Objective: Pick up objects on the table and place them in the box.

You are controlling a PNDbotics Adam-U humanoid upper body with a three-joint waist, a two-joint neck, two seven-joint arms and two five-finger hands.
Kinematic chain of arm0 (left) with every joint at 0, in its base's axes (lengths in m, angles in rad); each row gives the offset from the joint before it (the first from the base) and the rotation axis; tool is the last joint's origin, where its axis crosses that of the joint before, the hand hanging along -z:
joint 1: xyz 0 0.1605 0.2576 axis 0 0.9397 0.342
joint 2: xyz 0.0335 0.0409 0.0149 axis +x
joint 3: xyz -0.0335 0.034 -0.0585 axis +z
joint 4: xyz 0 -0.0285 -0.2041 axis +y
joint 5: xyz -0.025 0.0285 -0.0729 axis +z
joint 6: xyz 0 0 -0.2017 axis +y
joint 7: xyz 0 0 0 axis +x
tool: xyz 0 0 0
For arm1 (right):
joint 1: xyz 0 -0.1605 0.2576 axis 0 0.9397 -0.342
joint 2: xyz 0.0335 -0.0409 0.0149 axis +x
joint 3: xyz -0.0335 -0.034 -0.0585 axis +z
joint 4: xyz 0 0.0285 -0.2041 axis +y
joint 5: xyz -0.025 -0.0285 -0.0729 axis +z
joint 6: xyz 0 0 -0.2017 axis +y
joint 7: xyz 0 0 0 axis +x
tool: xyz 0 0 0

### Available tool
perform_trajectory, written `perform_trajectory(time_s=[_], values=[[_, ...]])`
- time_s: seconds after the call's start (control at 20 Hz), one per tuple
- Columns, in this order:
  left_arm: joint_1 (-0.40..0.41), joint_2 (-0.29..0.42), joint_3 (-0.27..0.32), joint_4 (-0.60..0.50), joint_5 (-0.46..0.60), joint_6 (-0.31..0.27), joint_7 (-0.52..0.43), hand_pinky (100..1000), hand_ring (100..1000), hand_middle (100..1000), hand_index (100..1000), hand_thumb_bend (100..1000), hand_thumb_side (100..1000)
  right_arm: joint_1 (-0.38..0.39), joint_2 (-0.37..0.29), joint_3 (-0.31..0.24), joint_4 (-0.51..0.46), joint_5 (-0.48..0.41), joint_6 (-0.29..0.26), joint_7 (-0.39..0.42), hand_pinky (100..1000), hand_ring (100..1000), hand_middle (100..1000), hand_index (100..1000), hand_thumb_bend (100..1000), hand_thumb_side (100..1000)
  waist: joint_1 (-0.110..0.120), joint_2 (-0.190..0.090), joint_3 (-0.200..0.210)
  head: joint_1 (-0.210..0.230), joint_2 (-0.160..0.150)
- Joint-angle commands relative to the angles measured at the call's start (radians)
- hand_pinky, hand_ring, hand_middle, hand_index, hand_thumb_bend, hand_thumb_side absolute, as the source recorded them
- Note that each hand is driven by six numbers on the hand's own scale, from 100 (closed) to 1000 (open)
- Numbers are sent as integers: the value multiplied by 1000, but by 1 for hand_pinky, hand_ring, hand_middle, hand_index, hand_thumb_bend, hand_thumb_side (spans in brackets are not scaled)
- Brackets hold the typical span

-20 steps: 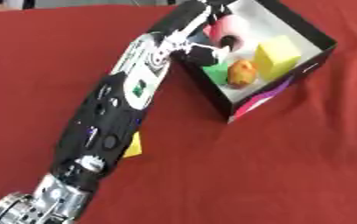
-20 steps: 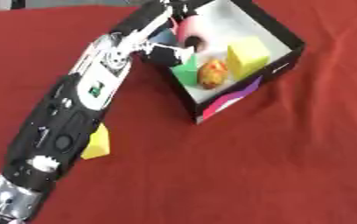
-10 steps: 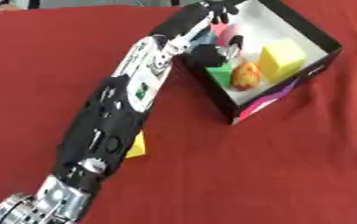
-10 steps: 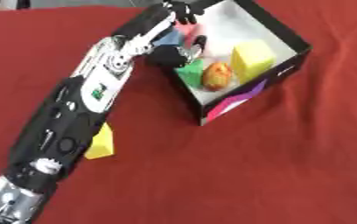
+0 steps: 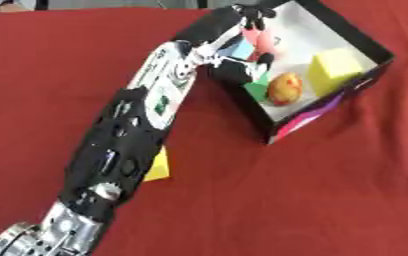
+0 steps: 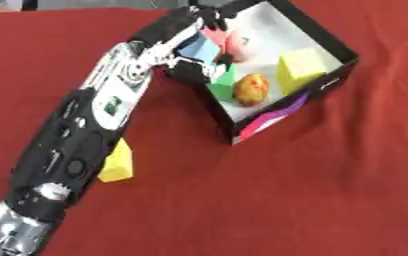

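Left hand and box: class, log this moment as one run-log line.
left hand: over box, holding blue block | right hand: unseen | yellow block: on table

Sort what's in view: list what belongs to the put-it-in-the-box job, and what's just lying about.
Job:
box
left hand, reaching over the box
yellow block, orange egg-shaped thing, green piece, pink thing, all inside the box
yellow block on the cloth, not yet boxed

Lying about:
red tablecloth only
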Motion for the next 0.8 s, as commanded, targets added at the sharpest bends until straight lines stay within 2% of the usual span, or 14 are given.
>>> perform_trajectory(time_s=[0.05,0.25,0.35,0.55,0.7,0.8], values=[[-12,21,13,-31,18,3,-10,812,778,718,917,100,118,1,-25,-7,-23,4,-4,-2,1000,726,657,736,100,512,-7,-31,1,1,4],[-5,59,12,-119,91,15,16,798,763,697,879,100,145,13,-31,-15,-23,-2,-13,-21,1000,724,655,734,100,520,0,-36,12,-14,15],[12,94,4,-196,164,18,15,795,757,689,859,100,179,29,-37,-23,-23,-3,-17,-33,1000,724,654,733,100,519,8,-44,27,-28,25],[90,180,-32,-375,339,24,-35,805,767,701,856,100,263,75,-44,-34,-23,24,-26,-47,1000,723,654,733,100,513,27,-61,69,-59,48],[151,252,-45,-508,454,45,-75,811,772,706,854,100,263,102,-44,-38,-23,52,-30,-56,1000,722,653,733,100,509,36,-71,95,-75,61],[183,298,-54,-583,512,58,-101,814,775,710,856,100,310,116,-44,-38,-23,68,-33,-62,1000,722,653,733,100,507,41,-77,109,-83,72]])
